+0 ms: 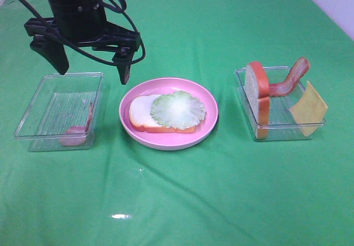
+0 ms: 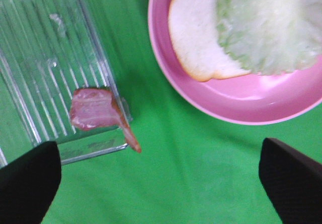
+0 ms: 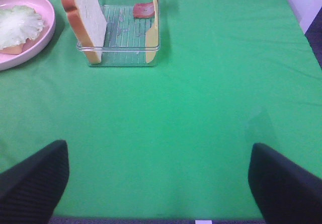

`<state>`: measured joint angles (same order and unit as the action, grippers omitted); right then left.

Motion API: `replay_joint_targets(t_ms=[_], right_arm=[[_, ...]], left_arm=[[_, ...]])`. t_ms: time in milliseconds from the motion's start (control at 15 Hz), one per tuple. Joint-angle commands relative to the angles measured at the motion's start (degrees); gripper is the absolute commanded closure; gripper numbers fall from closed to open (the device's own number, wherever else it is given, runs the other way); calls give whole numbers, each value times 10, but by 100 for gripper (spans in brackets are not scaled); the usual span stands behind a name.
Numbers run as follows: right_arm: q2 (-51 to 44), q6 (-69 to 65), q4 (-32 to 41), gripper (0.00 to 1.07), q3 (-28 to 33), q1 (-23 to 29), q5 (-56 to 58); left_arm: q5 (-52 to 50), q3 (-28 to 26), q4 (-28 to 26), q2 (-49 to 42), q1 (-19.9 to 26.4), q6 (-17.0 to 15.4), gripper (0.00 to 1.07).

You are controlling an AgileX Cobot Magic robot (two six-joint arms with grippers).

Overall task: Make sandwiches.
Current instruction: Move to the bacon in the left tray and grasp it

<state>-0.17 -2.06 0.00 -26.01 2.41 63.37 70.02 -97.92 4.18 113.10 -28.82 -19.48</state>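
A white bread slice lies on the round pink plate with pale green lettuce on top. My left gripper is open and empty, hovering behind the gap between the left clear tray and the plate. A bacon strip lies in that tray's front right corner. In the left wrist view the gripper hangs above the bacon, bread and lettuce. My right gripper is open and empty, off the exterior view, apart from the right tray.
The right tray holds an upright bread slice, a bacon strip leaning on its back wall and a yellow cheese square on its right wall. Green cloth covers the table. A pale wall runs along the back right.
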Motion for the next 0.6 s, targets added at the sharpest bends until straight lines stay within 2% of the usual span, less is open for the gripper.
replay_joint_targets(t_ms=[67, 133, 200, 267, 467, 600], right_arm=[[-15, 6, 0, 13, 2, -3, -2], [-15, 6, 0, 13, 2, -3, -2], [-15, 6, 0, 13, 2, -3, -2], [-15, 6, 0, 13, 2, -3, -2], [-15, 6, 0, 13, 2, -3, -2], [-15, 6, 0, 13, 2, -3, -2]], left_arm=[[27, 10, 38, -3, -2, -53, 6], [-1, 10, 38, -3, -2, -112, 6], [-1, 10, 38, -3, -2, -112, 6], [-17, 10, 37, -3, -2, -134, 6], [-20, 10, 38, 2, -2, -163, 6], [-15, 10, 28, 25, -2, -166, 6]])
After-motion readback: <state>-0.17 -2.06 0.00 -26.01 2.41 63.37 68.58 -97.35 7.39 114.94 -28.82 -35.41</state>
